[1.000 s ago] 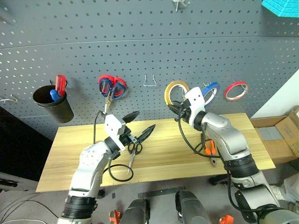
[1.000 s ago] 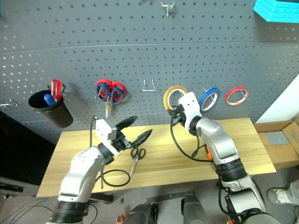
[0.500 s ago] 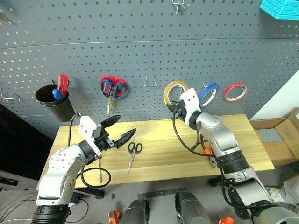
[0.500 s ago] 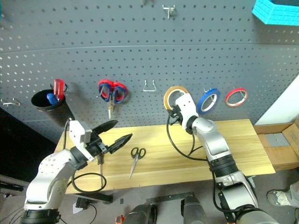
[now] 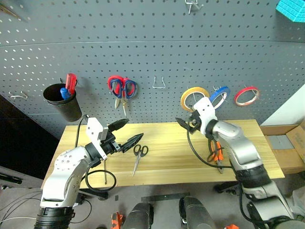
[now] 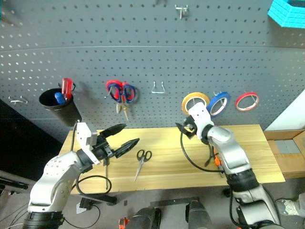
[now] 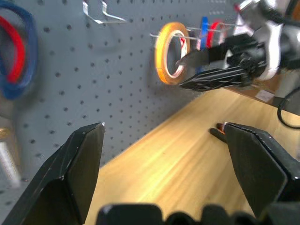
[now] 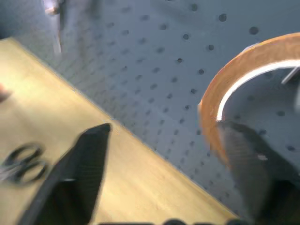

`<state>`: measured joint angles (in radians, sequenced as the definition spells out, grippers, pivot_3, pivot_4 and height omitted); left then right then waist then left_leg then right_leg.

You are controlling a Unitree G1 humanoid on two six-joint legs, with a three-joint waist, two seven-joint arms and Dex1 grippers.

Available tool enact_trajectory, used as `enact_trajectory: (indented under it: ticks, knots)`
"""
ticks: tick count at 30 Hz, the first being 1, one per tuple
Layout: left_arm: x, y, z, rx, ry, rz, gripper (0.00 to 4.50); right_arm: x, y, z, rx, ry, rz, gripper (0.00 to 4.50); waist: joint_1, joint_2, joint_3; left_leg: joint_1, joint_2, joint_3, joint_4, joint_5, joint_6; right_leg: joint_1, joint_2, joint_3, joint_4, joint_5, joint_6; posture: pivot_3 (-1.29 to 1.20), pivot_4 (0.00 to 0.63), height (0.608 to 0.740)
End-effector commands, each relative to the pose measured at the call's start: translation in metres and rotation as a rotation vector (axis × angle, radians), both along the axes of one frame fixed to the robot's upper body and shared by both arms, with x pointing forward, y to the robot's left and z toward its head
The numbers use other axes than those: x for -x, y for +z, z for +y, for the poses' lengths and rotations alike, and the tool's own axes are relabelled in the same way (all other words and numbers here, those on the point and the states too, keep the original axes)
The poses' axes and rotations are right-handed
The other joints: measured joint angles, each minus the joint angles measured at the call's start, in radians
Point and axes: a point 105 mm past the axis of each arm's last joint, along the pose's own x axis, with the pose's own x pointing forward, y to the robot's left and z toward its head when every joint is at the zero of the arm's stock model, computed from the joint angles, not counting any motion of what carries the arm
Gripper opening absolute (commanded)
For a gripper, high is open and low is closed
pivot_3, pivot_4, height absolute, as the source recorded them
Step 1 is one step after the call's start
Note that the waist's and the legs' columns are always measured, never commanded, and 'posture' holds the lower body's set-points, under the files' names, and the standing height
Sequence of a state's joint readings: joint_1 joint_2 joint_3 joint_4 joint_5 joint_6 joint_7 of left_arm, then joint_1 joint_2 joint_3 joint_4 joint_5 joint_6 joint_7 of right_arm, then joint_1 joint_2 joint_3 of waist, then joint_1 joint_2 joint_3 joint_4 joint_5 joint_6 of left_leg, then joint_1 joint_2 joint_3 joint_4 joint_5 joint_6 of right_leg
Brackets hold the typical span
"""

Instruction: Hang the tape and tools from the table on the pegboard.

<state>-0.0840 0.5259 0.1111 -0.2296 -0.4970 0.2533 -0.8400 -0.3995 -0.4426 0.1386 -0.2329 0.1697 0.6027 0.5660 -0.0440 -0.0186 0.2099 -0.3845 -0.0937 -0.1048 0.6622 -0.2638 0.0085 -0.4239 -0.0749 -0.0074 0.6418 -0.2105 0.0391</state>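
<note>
Dark grey pegboard (image 5: 143,47) fills the wall behind a light wood tabletop (image 5: 162,157) that runs long from left to right.

One yellow tape (image 5: 193,98) ring hangs on a hook of the pegboard, its flat face toward the room, just above the right tool (image 5: 187,125). That tool stands just below and in front of the ring, its two black fingers spread and not closed on anything; in the right wrist view the ring (image 8: 234,89) is past the fingers, apart from them.

One pair of black-handled scissors (image 5: 138,157) lies flat on the tabletop near its middle, long axis tilted a little from front to back, loops toward the pegboard and blades toward the front edge. One pair of orange-handled pliers (image 5: 215,155) lies on the right part of the tabletop, partly behind the right arm, long axis roughly front to back. One slim screwdriver (image 6: 106,169) lies near the front left, partly hidden by the left tool, its shaft pointing at the front edge.

Left tool (image 5: 127,133) hovers over the left part of the tabletop, fingers wide apart and empty, pointing right toward the scissors.

Also hanging on the pegboard: one blue tape ring (image 5: 219,94), one red tape ring (image 5: 247,95), one red-and-blue scissors (image 5: 122,89) pointing down, and one black cup (image 5: 62,101) holding a red-handled screwdriver (image 5: 70,82).
</note>
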Motion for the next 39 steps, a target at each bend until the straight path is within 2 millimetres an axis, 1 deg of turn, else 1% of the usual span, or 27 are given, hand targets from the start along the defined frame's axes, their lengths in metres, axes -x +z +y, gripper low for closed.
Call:
enact_trajectory:
  ticks: [1, 3, 4, 5, 7, 8, 9, 10, 12, 16, 19, 23, 25, 28, 32, 33, 34, 36, 38, 39]
  knots:
    - [0.003, -0.011, 0.0, -0.055, -0.024, 0.007, 4.34, 0.037, 0.002, -0.013, -0.024, 0.063, 0.078, 4.44, 0.0, 0.0, 0.001, 0.0, 0.0, 0.0, 0.0, 0.0, 0.0, 0.0, 0.0, 0.0, 0.0, 0.0, 0.0, -0.16, 0.212, 0.74]
    - [0.004, -0.019, -0.001, -0.052, -0.027, 0.032, 4.34, 0.046, -0.02, -0.032, -0.02, -0.019, 0.193, 4.44, -0.004, 0.0, 0.003, 0.0, 0.001, 0.0, 0.0, 0.0, 0.0, 0.001, 0.0, 0.0, -0.001, -0.001, 0.0, -0.16, 0.228, 0.74]
    - [0.005, -0.021, -0.002, -0.051, -0.03, 0.039, 4.34, 0.047, -0.028, -0.038, -0.02, -0.055, 0.232, 4.44, -0.009, 0.0, 0.004, 0.0, 0.001, 0.001, 0.0, 0.0, 0.0, 0.001, 0.0, 0.001, -0.001, -0.005, 0.004, -0.16, 0.233, 0.74]
    - [0.007, -0.025, -0.002, -0.058, -0.038, 0.052, 4.34, 0.042, -0.04, -0.048, -0.009, -0.144, 0.281, 4.44, -0.014, 0.0, 0.006, 0.001, 0.002, 0.001, 0.0, 0.0, 0.0, 0.002, 0.0, 0.001, -0.001, -0.005, 0.004, -0.16, 0.238, 0.74]
    - [0.012, -0.03, -0.001, -0.072, -0.051, 0.065, 4.34, 0.033, -0.057, -0.06, 0.039, -0.272, 0.333, 4.44, -0.024, -0.001, 0.006, 0.002, 0.002, 0.003, 0.001, 0.0, 0.0, 0.002, 0.0, 0.004, 0.0, -0.006, 0.004, -0.16, 0.247, 0.74]
    - [0.016, -0.034, -0.002, -0.083, -0.063, 0.08, 4.34, 0.021, -0.073, -0.077, 0.065, -0.424, 0.391, 4.44, -0.026, -0.001, 0.007, 0.003, 0.003, 0.003, 0.001, 0.0, 0.0, 0.002, 0.0, 0.005, 0.0, -0.006, 0.004, -0.16, 0.253, 0.74]
    - [0.02, -0.037, -0.001, -0.09, -0.07, 0.089, 4.34, 0.016, -0.082, -0.086, 0.085, -0.52, 0.432, 4.44, -0.031, -0.002, 0.008, 0.003, 0.003, 0.004, 0.0, 0.0, 0.0, 0.002, -0.001, 0.005, 0.0, -0.007, 0.003, -0.15, 0.26, 0.74]
    - [0.025, -0.039, -0.002, -0.099, -0.082, 0.1, 4.34, 0.01, -0.089, -0.092, 0.103, -0.594, 0.45, 4.44, -0.033, -0.001, 0.011, 0.004, 0.003, 0.004, 0.0, 0.0, 0.0, 0.002, -0.001, 0.005, 0.0, -0.007, 0.001, -0.14, 0.275, 0.74]
    - [0.033, -0.041, -0.003, -0.106, -0.096, 0.114, 4.34, 0.003, -0.098, -0.098, 0.13, -0.68, 0.479, 4.44, -0.034, -0.001, 0.024, 0.003, 0.003, 0.005, 0.0, 0.0, 0.0, 0.001, -0.001, 0.005, 0.001, -0.007, 0.001, -0.12, 0.287, 0.74]
    - [0.045, -0.039, -0.003, -0.105, -0.091, 0.133, 4.34, 0.001, -0.115, -0.105, 0.175, -0.768, 0.547, 4.44, -0.028, 0.0, 0.038, -0.001, 0.003, 0.004, -0.001, 0.0, 0.001, -0.003, -0.001, 0.005, 0.002, -0.004, -0.005, -0.09, 0.303, 0.74]
    - [0.052, -0.038, 0.0, -0.111, -0.083, 0.147, 4.34, 0.001, -0.12, -0.106, 0.169, -0.787, 0.576, 4.44, -0.018, 0.001, 0.05, -0.001, 0.003, 0.003, -0.002, -0.002, 0.002, -0.003, -0.001, 0.004, 0.001, -0.004, -0.005, -0.08, 0.314, 0.74]
    - [0.056, -0.037, 0.001, -0.117, -0.071, 0.153, 4.34, 0.003, -0.134, -0.106, 0.183, -0.795, 0.628, 4.44, -0.012, 0.001, 0.059, -0.002, 0.003, 0.002, -0.002, -0.002, 0.003, -0.003, -0.001, 0.002, 0.0, -0.006, -0.005, -0.06, 0.315, 0.74]
    - [0.055, -0.035, 0.002, -0.118, -0.067, 0.151, 4.34, 0.004, -0.138, -0.102, 0.171, -0.784, 0.651, 4.44, -0.012, 0.0, 0.06, -0.002, 0.003, 0.002, -0.001, -0.002, 0.003, -0.002, -0.001, 0.001, 0.0, -0.009, 0.0, -0.06, 0.315, 0.74]
    - [0.052, -0.032, 0.002, -0.12, -0.056, 0.137, 4.34, 0.003, -0.141, -0.097, 0.143, -0.78, 0.658, 3.82, -0.013, 0.0, 0.06, -0.001, 0.003, 0.002, -0.001, -0.002, 0.003, -0.001, -0.001, 0.001, -0.001, -0.01, 0.001, -0.05, 0.31, 0.74]
    - [0.047, -0.028, 0.001, -0.116, -0.052, 0.119, 4.34, 0.003, -0.141, -0.098, 0.131, -0.798, 0.669, 2.48, -0.012, -0.001, 0.06, 0.0, 0.003, 0.001, -0.001, -0.002, 0.003, 0.0, -0.001, 0.001, 0.0, -0.01, 0.002, -0.06, 0.295, 0.74]
    - [0.045, -0.026, 0.002, -0.113, -0.046, 0.111, 4.34, 0.003, -0.14, -0.099, 0.136, -0.8, 0.666, 2.2, -0.011, -0.001, 0.06, 0.0, 0.003, 0.001, -0.001, -0.002, 0.003, 0.0, -0.001, 0.001, -0.001, -0.01, 0.002, -0.06, 0.293, 0.74]
    - [0.042, -0.025, 0.002, -0.112, -0.041, 0.1, 4.34, 0.002, -0.139, -0.101, 0.136, -0.804, 0.661, 2.13, -0.011, -0.001, 0.06, 0.0, 0.003, 0.001, -0.001, -0.002, 0.003, 0.0, -0.001, 0.0, -0.001, -0.01, 0.002, -0.06, 0.287, 0.74]
    - [0.037, -0.023, 0.002, -0.11, -0.035, 0.084, 4.34, 0.0, -0.137, -0.107, 0.144, -0.821, 0.642, 2.13, -0.011, -0.001, 0.059, 0.0, 0.003, 0.001, -0.001, -0.002, 0.003, 0.0, -0.001, 0.0, -0.001, -0.01, 0.002, -0.07, 0.272, 0.74]
    - [0.032, -0.021, 0.002, -0.102, -0.026, 0.068, 4.34, -0.003, -0.129, -0.106, 0.152, -0.788, 0.615, 2.13, -0.01, 0.0, 0.059, 0.0, 0.003, 0.001, -0.001, -0.002, 0.002, 0.0, -0.001, 0.0, -0.001, -0.009, 0.002, -0.08, 0.257, 0.74]
    - [0.028, -0.019, 0.003, -0.099, -0.017, 0.053, 4.34, -0.005, -0.117, -0.095, 0.143, -0.694, 0.58, 2.13, -0.009, 0.0, 0.059, 0.0, 0.003, 0.001, -0.001, -0.002, 0.002, 0.0, -0.001, 0.0, -0.001, -0.009, 0.002, -0.08, 0.25, 0.74]
